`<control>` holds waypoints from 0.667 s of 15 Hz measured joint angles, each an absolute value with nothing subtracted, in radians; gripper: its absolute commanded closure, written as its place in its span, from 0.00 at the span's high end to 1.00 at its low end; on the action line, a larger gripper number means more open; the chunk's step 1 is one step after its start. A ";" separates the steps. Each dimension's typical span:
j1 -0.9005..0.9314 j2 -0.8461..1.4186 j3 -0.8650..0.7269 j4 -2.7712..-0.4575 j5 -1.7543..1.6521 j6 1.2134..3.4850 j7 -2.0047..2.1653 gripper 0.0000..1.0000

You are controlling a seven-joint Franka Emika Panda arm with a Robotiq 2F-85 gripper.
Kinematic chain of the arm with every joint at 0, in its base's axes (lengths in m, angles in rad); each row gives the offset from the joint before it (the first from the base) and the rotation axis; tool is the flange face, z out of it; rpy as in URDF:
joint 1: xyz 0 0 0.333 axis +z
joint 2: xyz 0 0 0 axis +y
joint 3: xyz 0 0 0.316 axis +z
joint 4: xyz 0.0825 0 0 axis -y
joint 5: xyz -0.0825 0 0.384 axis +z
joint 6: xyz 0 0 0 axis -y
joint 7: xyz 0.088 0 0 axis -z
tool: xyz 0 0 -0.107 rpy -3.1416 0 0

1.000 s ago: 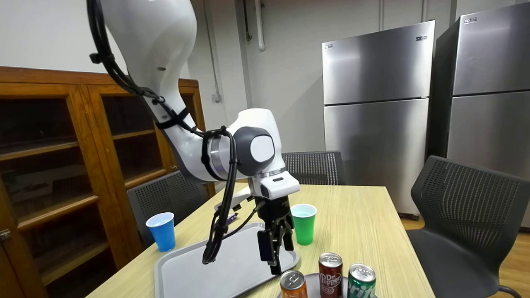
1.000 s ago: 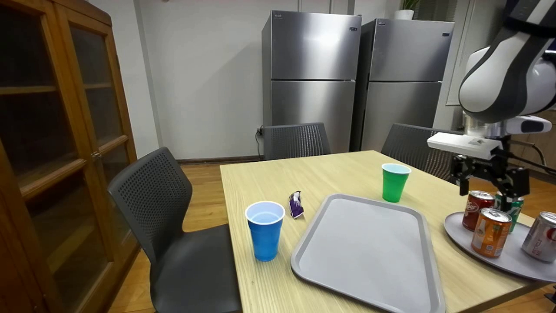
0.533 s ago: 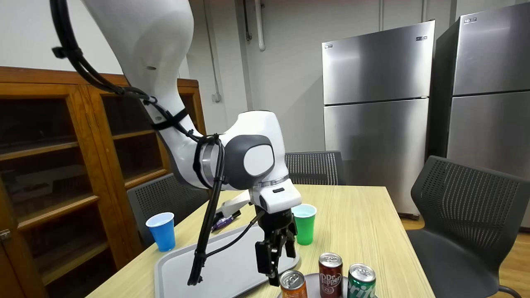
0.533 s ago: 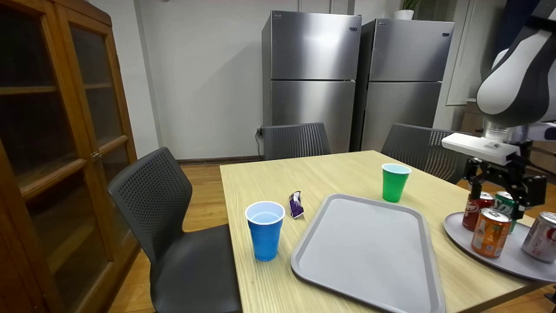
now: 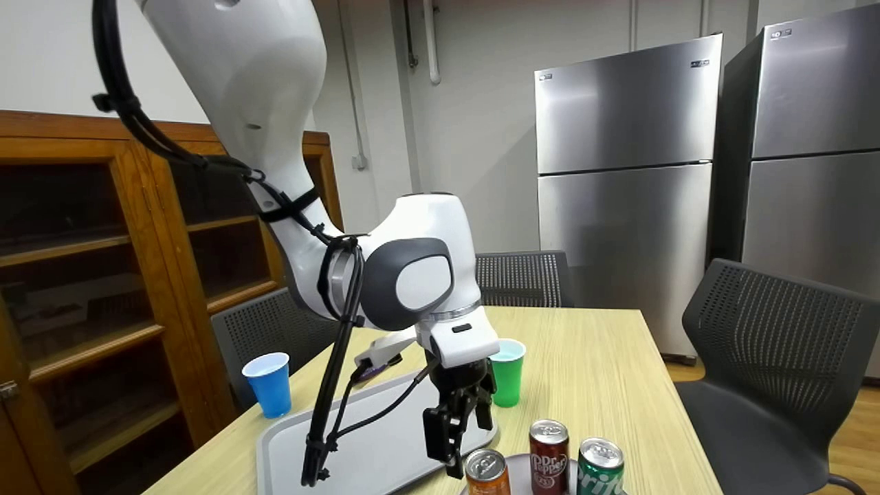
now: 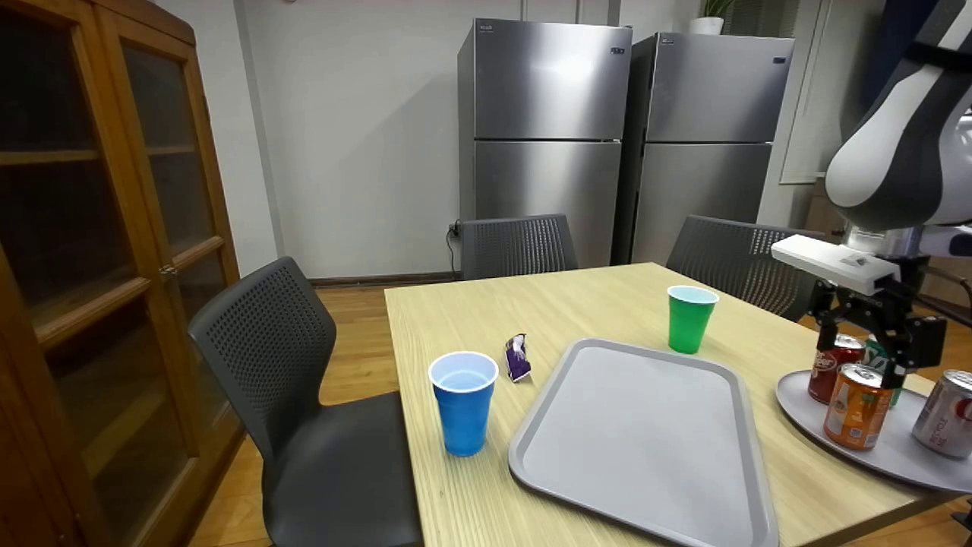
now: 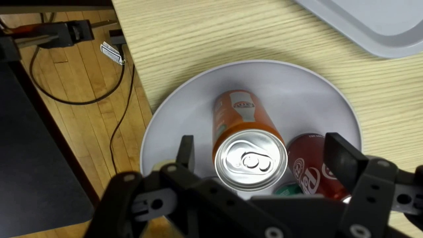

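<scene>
Reader: What is the pincer [image 7: 262, 153] doing?

Author: It is hanging over the round tray [image 7: 290, 89], its fingers [image 7: 186, 152] standing wide apart. In the wrist view they are flanking the orange can [image 7: 248, 142]; whether either is touching it is not showing clearly.

Reader: Where is that can standing?

Author: It is standing upright on the round tray, which is lying on the tabletop [image 6: 471, 304] to the right of a rectangular tray [image 6: 645, 441] in both exterior views. A dark red can [image 7: 307, 165] is standing near the orange one. In an exterior view, a green can [image 5: 599, 478] is standing to the right of both; in an exterior view, a silver can [image 6: 943, 418] is occupying the round tray's right part.

Reader: What else is sharing the tabletop?

Author: In an exterior view, a blue cup [image 6: 464, 414] is standing left of the rectangular tray, and a green cup [image 6: 689, 327] is standing by its far edge.
</scene>
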State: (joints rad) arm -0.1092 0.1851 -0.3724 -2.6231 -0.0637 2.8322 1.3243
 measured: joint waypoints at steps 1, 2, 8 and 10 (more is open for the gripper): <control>-0.109 0.194 -0.369 -2.621 -0.052 2.836 1.322 1.00; -0.109 0.203 -0.366 -2.618 -0.040 2.839 1.320 1.00; -0.109 0.259 -0.363 -2.585 0.007 2.844 1.309 1.00; -0.110 0.279 -0.364 -2.572 0.019 2.844 1.309 1.00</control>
